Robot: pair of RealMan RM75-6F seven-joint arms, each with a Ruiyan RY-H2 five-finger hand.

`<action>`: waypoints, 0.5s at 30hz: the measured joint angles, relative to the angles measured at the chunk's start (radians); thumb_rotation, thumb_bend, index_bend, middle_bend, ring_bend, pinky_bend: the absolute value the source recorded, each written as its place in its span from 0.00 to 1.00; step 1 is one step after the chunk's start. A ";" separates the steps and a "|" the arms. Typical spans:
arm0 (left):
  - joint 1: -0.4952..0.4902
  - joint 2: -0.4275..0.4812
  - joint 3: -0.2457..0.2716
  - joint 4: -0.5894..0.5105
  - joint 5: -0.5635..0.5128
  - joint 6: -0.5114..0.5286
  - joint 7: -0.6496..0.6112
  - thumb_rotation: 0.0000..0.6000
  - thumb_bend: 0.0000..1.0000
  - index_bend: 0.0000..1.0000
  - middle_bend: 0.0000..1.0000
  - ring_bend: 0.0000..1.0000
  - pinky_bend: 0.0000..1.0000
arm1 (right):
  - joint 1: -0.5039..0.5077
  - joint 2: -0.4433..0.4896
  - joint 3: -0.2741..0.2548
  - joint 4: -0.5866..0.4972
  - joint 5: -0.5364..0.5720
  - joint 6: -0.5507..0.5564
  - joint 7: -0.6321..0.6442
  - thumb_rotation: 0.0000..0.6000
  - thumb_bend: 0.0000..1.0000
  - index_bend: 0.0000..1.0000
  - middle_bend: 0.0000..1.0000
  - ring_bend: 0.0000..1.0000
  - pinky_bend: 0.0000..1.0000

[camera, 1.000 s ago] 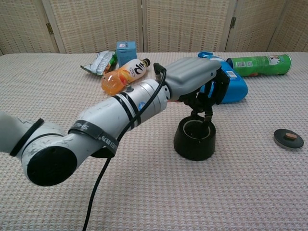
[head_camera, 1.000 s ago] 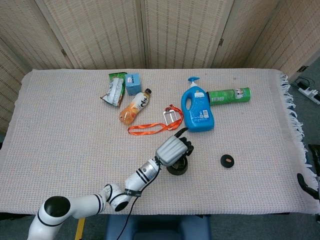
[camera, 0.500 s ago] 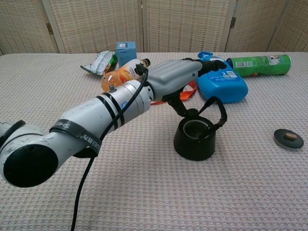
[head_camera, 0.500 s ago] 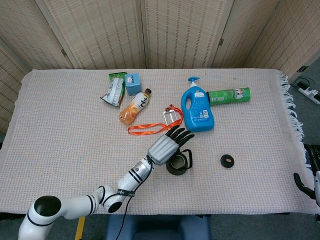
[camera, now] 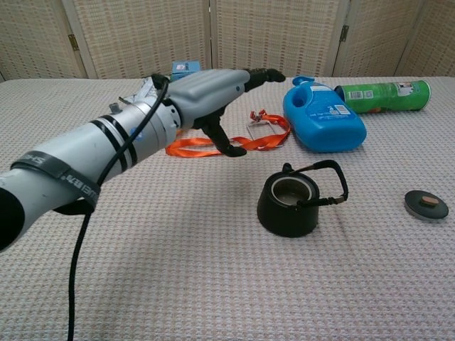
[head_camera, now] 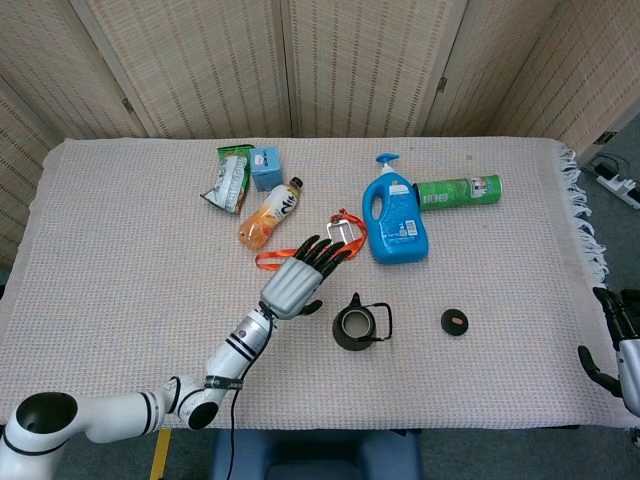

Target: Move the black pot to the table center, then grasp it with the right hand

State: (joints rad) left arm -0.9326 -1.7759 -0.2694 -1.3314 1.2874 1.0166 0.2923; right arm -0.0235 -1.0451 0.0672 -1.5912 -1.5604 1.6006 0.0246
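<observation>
The black pot (head_camera: pixel 353 328) (camera: pixel 288 205) stands upright and lidless near the table's middle, its wire handle tipped to the right. My left hand (head_camera: pixel 298 278) (camera: pixel 213 90) hovers up and to the left of the pot with fingers spread, holding nothing and clear of the pot. Its black lid (head_camera: pixel 455 322) (camera: pixel 426 204) lies apart on the cloth to the right. My right hand (head_camera: pixel 615 345) shows only partly at the right edge of the head view, beyond the table, and its fingers are hard to read.
An orange lanyard with a badge (head_camera: pixel 305 255) (camera: pixel 242 144) lies under my left hand. Behind are a blue detergent bottle (head_camera: pixel 395 222) (camera: pixel 323 117), a green can (head_camera: pixel 458 190) (camera: pixel 384 94), an orange drink bottle (head_camera: pixel 269 213), a snack bag (head_camera: pixel 228 180) and a small blue box (head_camera: pixel 265 167).
My left hand let go of the pot's handle, opened and drew back to the left and up. The handle dropped to the right. My right hand shifted slightly at the right edge.
</observation>
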 measured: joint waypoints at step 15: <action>0.240 0.329 0.041 -0.219 -0.059 0.175 0.008 1.00 0.24 0.01 0.00 0.00 0.00 | 0.113 0.028 -0.023 -0.051 -0.045 -0.176 -0.064 1.00 0.37 0.11 0.17 0.43 0.41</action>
State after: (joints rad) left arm -0.6927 -1.4465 -0.2288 -1.5507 1.2282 1.1916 0.3006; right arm 0.0897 -1.0172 0.0439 -1.6427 -1.6055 1.4250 -0.0396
